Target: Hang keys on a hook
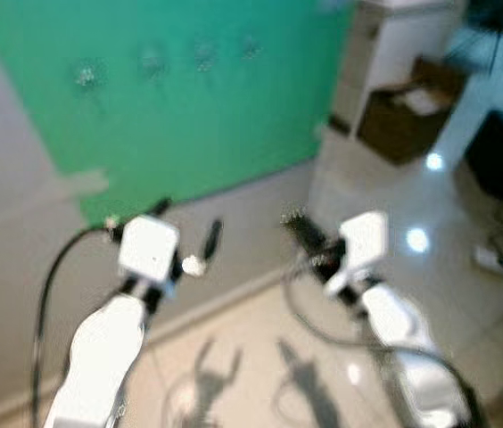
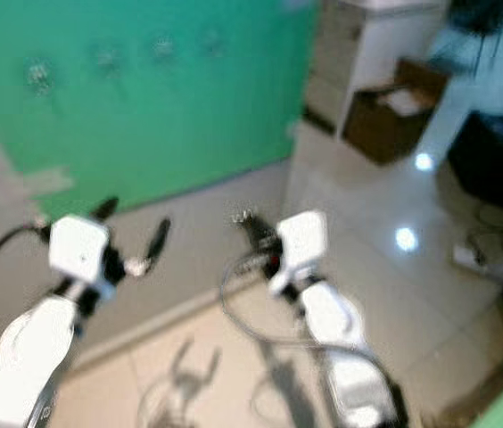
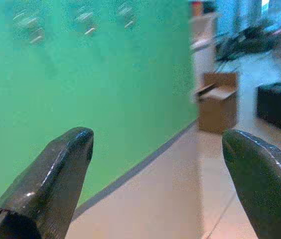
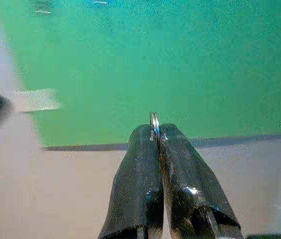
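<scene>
— Pinching what, the right gripper (image 4: 156, 134)?
— A key ring (image 4: 154, 122), between closed fingertips; green board (image 1: 180, 98) ahead, floor open beneath.
— Left gripper (image 3: 158, 149)?
— Spread wide, empty; cardboard box (image 3: 217, 102) beyond, contents unclear.

Open air lies between both claws and the green wall (image 1: 189, 116).

A thin shiny metal key ring (image 4: 154, 122) is pinched between the glossy black fingers (image 4: 135, 199) of the right gripper (image 4: 156, 137). Beyond it, a matt green panel (image 1: 189, 98) is seen; the tiled floor (image 1: 430, 205) beside that panel is polished and reflective, and the brown box (image 1: 408, 111) is cardboard.
</scene>
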You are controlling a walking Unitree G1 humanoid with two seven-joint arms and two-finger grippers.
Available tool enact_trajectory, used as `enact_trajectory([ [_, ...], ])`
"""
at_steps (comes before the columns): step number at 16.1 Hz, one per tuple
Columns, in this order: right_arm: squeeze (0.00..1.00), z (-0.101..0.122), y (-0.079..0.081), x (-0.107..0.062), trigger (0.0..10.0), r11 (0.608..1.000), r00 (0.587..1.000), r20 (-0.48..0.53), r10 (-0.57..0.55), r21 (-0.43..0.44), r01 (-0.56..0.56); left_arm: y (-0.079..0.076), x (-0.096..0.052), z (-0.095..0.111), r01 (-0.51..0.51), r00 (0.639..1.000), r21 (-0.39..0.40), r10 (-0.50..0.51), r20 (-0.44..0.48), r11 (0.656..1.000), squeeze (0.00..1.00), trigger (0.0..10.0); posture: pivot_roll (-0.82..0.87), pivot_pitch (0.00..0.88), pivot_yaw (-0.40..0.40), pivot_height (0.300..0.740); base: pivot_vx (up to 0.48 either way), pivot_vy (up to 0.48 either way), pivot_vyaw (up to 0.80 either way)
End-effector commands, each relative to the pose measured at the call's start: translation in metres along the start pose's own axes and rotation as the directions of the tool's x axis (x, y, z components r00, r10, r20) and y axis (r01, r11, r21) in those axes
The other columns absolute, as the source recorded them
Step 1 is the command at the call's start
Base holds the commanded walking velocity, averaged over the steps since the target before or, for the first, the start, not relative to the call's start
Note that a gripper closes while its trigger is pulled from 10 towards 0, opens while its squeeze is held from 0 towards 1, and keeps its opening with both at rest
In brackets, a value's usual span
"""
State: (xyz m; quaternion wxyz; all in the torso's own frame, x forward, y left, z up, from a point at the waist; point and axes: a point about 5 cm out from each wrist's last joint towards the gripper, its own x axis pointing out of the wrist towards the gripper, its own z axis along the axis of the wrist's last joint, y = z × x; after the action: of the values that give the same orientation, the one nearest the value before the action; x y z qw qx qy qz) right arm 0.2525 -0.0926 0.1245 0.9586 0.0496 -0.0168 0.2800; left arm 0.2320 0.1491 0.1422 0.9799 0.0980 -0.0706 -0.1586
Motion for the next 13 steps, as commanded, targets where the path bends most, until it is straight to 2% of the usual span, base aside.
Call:
enact_trajectory([
  [1,0.00,0.002,-0.005,-0.004,10.0,1.000,1.000,0.000,-0.014,-0.007,0.014,-0.004,0.002,0.004,0.022,1.000,-0.009,-0.022,0.019,1.000,0.00,10.0,0.06,0.000,0.002,0.740,0.307,0.000,0.80],
  [6,0.00,-0.001,-0.003,-0.005,10.0,1.000,1.000,-0.008,-0.018,0.008,0.018,-0.003,0.003,0.006,0.033,0.999,-0.003,-0.033,0.022,0.999,0.00,10.0,0.06,0.000,0.006,0.740,0.331,0.000,0.80],
  [9,0.00,0.003,-0.007,-0.002,10.0,0.999,0.999,0.010,-0.033,0.013,0.033,-0.003,0.003,0.007,0.035,0.999,-0.002,-0.035,0.025,0.999,0.00,10.0,0.07,0.000,0.002,0.740,0.337,0.000,0.80],
  [11,0.00,0.014,-0.013,-0.001,10.0,0.998,0.997,0.059,-0.053,0.037,0.051,-0.003,0.003,0.009,0.035,0.999,0.000,-0.035,0.029,0.999,0.00,10.0,0.06,0.000,-0.001,0.740,0.336,0.000,0.00],
  [13,0.00,0.021,-0.012,-0.003,10.0,0.999,0.998,0.068,-0.011,0.036,0.008,-0.004,0.003,0.008,0.037,0.999,-0.002,-0.037,0.028,0.999,0.00,10.0,0.06,0.000,0.001,0.740,0.334,0.000,0.00],
])
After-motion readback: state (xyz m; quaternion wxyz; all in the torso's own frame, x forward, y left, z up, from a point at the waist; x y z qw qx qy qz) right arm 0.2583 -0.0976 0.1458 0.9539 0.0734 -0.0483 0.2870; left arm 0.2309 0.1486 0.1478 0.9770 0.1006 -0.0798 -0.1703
